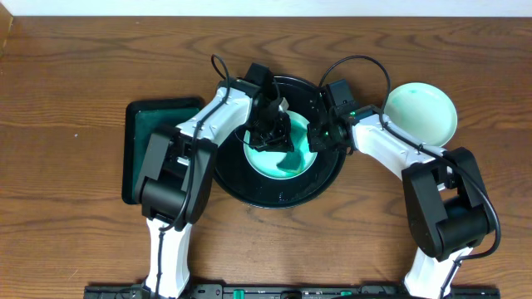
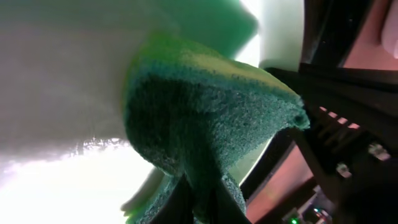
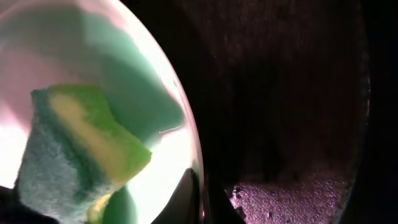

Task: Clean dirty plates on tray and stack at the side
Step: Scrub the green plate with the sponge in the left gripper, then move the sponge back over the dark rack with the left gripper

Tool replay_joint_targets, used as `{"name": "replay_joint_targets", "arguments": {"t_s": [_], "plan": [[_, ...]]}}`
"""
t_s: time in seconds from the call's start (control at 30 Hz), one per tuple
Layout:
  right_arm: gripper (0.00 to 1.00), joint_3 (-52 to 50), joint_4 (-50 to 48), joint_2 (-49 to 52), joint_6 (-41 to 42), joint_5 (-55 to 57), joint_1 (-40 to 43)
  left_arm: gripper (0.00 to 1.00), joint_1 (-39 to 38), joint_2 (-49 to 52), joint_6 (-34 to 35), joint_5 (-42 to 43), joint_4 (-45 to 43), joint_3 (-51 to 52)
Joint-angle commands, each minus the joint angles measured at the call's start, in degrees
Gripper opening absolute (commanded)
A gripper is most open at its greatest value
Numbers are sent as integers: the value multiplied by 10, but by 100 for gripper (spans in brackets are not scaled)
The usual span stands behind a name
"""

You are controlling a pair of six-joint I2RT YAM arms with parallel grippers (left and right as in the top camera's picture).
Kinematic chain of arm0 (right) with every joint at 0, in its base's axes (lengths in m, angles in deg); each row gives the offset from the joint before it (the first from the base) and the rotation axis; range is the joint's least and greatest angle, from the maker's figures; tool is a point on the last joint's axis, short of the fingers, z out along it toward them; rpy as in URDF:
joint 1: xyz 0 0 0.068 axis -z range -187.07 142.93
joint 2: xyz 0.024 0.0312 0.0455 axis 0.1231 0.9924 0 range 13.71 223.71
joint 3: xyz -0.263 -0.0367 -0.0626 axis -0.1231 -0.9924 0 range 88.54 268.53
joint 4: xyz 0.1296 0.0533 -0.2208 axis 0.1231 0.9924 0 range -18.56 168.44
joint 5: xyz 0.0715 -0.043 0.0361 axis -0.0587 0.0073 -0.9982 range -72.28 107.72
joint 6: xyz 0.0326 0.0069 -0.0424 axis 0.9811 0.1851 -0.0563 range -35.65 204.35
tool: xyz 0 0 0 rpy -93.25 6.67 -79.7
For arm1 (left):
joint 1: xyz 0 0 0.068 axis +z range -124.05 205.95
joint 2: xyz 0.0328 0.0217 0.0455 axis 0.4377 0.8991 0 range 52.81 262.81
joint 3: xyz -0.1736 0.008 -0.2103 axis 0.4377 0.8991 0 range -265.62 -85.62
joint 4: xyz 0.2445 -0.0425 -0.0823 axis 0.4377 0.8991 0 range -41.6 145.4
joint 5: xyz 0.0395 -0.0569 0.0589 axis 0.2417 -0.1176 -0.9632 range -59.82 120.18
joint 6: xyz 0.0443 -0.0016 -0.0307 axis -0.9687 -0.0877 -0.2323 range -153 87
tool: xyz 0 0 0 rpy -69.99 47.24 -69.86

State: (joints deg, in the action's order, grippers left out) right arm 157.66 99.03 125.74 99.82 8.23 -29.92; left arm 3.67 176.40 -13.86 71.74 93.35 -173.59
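Note:
A pale turquoise plate (image 1: 287, 162) lies in the round black tray (image 1: 283, 195). My left gripper (image 1: 268, 133) is shut on a green and yellow sponge (image 2: 205, 118) and presses it onto the plate (image 2: 56, 186). My right gripper (image 1: 317, 137) is shut on the plate's right rim (image 3: 186, 143); the sponge (image 3: 81, 149) shows beside it there, with the tray (image 3: 292, 93) dark to the right. A second pale plate (image 1: 421, 112) lies on the wood tabletop at the right. A third plate is not visible.
A rectangular dark green tray (image 1: 150, 141) lies to the left of the black tray, partly under my left arm. Brown wood tabletop (image 1: 75, 75) surrounds everything.

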Motion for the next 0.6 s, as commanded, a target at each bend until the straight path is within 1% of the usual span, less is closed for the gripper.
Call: {"name": "replay_joint_targets", "arguments": {"t_s": [0.0,0.17,0.37,0.5,0.57], "plan": [[1,-9,12,18,-8,15,-6,7,31,-4,21,-10,9,-9],[1,-9,11,7,-12,15,-6,7,79,-48,22,-85,45,-9],[1,-9,11,-40,-38,21,-15,7,127,-123,28,-248,134,-9],[1,-9,19,-83,-65,61,-30,7,146,-157,28,-360,205,-9],[1,-9,22,-106,-82,104,-41,7,154,-161,28,-377,226,-9]]}}
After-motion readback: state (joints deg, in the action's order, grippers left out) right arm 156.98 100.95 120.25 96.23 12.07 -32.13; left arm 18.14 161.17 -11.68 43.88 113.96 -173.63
